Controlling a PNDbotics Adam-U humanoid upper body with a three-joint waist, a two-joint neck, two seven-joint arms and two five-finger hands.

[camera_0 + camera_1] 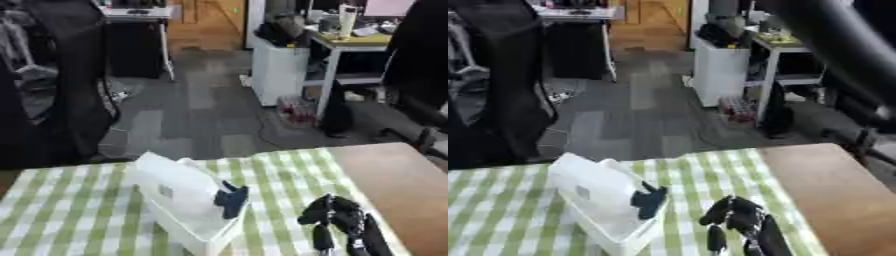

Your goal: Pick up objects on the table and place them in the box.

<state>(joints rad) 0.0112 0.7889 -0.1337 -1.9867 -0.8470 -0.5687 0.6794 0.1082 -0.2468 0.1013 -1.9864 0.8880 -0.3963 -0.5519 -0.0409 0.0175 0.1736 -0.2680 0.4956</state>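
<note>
Right hand: the black hand (337, 220) came in from the lower right and stood over the green-checked cloth, to the right of the box; its fingers were bent inward, and I could not tell if they were clenched or held some small thing.
Left hand: it did not show in either view.
Box: the white box (179, 197) stood on the cloth near the far edge of the bench, tilted, with its open side upward; it was near the right hand but apart from it.
Dark object: a small dark blue-black object (232, 198) sat at the right rim of the box, partly inside it; its exact shape was not clear.
Label: a small grey mark (583, 192) was on the white bottle lying in the box; no letters could be read on it.
Cloth: the green and white checked cloth (70, 210) covered most of the bench, and it lay bare to the left of the box.
Bench edge: a bare brown strip of the bench (394, 175) ran along the right side, beyond the cloth; the far edge lay just behind the box.
Room behind: a grey floor (192, 100) was open beyond the bench, with a white cabinet (278, 67) and a desk further back.
</note>
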